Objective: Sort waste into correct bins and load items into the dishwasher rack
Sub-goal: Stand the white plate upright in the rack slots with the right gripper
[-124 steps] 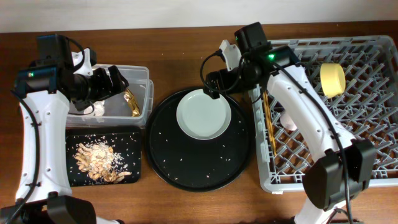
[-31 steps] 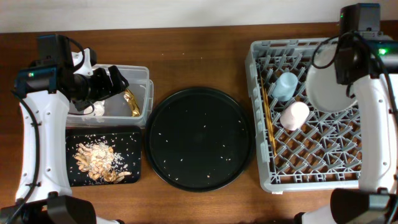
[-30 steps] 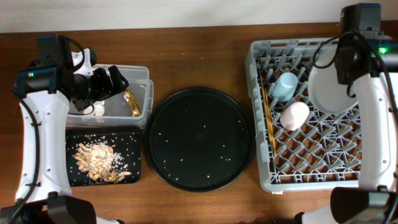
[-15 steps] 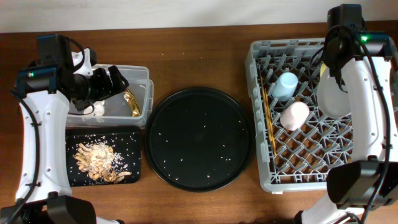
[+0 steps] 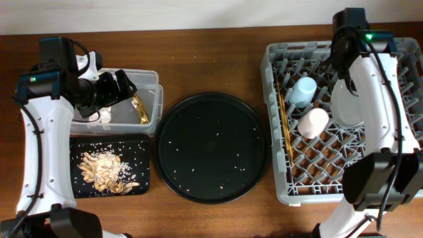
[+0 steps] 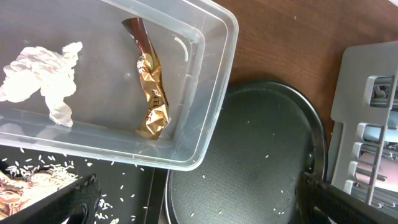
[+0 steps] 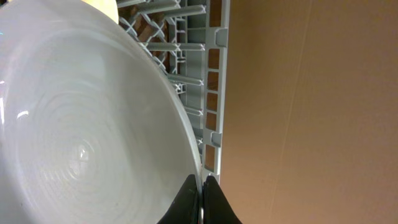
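shifted left and tipped nearer edge-on since a second ago, with pale plate [image 5: 345, 106] standing among pegs at the right of dishwasher rack [image 5: 330, 178], rim pinched by clenched right gripper [image 7: 202, 190], left gripper [image 6: 196, 193] spread wide above clear tub [image 6: 214, 106].

Overhead straight down, left wrist above tub [image 6: 102, 81] and round tray [image 6: 249, 162], right wrist close against plate [image 7: 81, 124]
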Tool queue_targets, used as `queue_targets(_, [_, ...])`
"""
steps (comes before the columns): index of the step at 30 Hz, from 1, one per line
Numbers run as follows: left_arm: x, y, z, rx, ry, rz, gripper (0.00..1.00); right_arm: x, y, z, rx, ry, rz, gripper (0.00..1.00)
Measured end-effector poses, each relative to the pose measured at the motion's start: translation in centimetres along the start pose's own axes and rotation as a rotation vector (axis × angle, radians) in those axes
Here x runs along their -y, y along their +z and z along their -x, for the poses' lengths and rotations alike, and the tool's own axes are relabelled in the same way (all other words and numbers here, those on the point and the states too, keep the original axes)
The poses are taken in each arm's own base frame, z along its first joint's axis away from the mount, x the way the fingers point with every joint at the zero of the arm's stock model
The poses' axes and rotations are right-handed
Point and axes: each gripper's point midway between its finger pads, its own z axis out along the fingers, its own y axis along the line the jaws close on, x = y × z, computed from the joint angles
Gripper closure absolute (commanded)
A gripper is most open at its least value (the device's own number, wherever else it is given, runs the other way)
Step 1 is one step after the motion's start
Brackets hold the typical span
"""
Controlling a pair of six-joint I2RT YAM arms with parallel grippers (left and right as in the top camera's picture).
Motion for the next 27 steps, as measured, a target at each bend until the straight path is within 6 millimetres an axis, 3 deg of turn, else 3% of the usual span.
queue_targets(14, [0.0,0.0,0.0,0.0,0.0,0.0,0.01,-1.8,-0.4,1.7,0.068,0.024,0.087,0.77])
queue_targets(16, [0.0,0.0,0.0,0.0,0.0,0.0,0.0,-2.3,-0.8,2.0,0.082,0.016,0.101,0.57])
queue_targets(27, [0.0,0.0,0.0,0.0,0.0,0.0,0.01,-3.8,-1.3,2.5,0.103,0.003,0.161,0.2])
